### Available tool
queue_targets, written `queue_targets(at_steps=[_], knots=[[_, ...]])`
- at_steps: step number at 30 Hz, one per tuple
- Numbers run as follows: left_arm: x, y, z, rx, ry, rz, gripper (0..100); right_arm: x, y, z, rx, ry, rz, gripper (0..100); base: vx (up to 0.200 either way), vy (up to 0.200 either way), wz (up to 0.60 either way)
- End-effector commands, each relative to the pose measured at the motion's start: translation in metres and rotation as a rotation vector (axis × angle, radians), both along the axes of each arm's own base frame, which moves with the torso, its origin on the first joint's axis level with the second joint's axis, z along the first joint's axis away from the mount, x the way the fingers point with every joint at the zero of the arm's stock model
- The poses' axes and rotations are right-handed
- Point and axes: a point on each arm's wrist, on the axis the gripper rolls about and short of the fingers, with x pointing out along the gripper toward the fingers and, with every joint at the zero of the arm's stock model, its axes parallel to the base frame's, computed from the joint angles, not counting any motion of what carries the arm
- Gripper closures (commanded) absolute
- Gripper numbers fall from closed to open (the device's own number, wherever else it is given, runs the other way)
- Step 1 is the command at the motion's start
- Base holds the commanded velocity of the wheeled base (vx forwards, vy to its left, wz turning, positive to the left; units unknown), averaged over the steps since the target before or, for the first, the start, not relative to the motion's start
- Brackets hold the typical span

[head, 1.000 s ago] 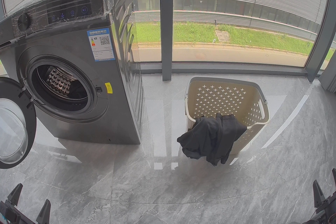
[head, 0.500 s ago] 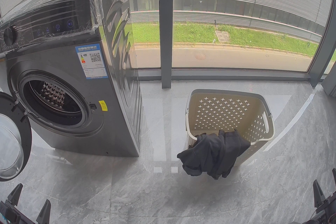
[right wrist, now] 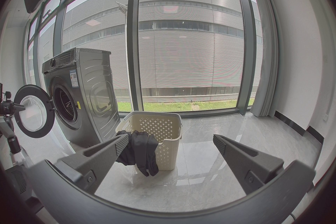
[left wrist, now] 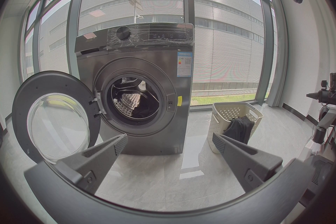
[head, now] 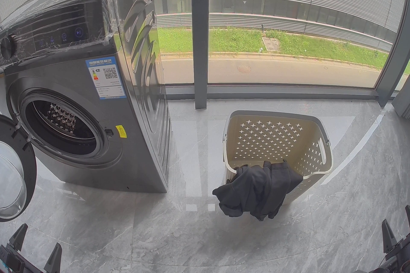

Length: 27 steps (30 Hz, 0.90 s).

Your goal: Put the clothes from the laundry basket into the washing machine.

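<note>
My left gripper (left wrist: 168,138) has its two fingers spread wide with nothing between them. It hangs low above the grey marble floor (head: 192,235) at the near left, just in front of the washing machine's round door (head: 13,175). My right gripper (right wrist: 170,139) is spread just as wide and is also empty. It sits low at the near right, well apart from the laundry basket (head: 273,139).

The door is swung fully open toward my left side, with its glass facing me. Behind it the drum (head: 64,124) is exposed, and I can see its perforated metal wall. The washing machine (head: 132,150) is dark grey, with clear plastic film wrapped over its control panel and stickers on its front.

The cream laundry basket stands upright on the floor to the right of the machine, apart from it, with bare floor between them. Its walls are pierced with star-shaped holes. A dark garment (head: 256,195) is draped over the basket's near rim, part inside and most of it hanging down the outside wall.

Behind both, a window post (head: 200,26) rises in front of the large window (head: 277,9).
</note>
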Motion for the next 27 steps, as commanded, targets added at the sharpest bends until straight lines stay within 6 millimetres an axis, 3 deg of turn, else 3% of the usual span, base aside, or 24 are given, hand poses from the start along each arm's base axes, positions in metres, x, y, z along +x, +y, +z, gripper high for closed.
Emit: queue_targets(at_steps=[1,6,9,20,27], knots=[[0.0001,0.0,-0.0048,-0.001,0.001,0.001,0,0.0001,0.0,-0.0052,0.0,0.001,0.0,0,0.0,0.0,0.0],[0.0001,0.0,-0.0048,-0.001,0.001,0.001,0,0.0001,0.0,-0.0052,0.0,0.001,0.0,0,0.0,0.0,0.0],[0.0001,0.0,-0.0048,-0.001,0.001,0.001,0,0.0001,0.0,-0.0052,0.0,0.001,0.0,0,0.0,0.0,-0.6],[0.0001,0.0,-0.0048,-0.001,0.001,0.001,0,0.0001,0.0,-0.0052,0.0,0.001,0.0,0,0.0,0.0,0.0],[0.0001,0.0,-0.0048,-0.001,0.001,0.001,0,0.0001,0.0,-0.0052,0.0,0.001,0.0,0,0.0,-0.2,0.0]])
